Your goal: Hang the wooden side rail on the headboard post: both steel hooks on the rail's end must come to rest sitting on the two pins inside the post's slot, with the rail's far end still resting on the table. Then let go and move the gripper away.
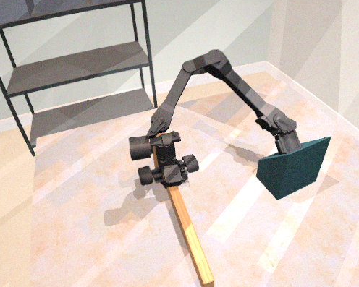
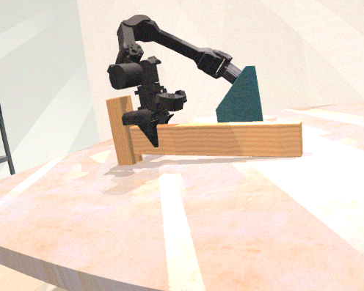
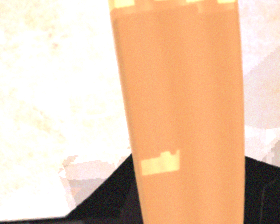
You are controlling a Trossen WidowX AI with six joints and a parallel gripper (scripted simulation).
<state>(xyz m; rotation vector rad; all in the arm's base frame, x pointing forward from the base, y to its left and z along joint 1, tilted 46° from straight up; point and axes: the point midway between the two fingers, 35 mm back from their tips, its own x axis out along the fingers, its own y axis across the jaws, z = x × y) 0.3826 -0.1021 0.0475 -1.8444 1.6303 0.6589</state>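
Observation:
The long wooden side rail (image 1: 186,230) (image 2: 222,140) (image 3: 185,90) stands on edge, its far end low at the table. Its other end meets the headboard post (image 2: 119,127) with no clear gap showing in the exterior view. The post stands upright and is mostly hidden behind the arm in the top view. My gripper (image 2: 157,135) is shut on the rail close to the post, one finger down the rail's near side. In the wrist view the rail runs between the dark fingers. The steel hooks, the slot and the pins are hidden, so I cannot tell whether the hooks sit on the pins.
The arm's teal base block (image 1: 295,168) (image 2: 244,101) stands on the table behind the rail in the exterior view. A dark metal shelf unit (image 1: 78,65) stands at the back left in the top view. The table's edge (image 2: 61,273) curves across the front of the exterior view.

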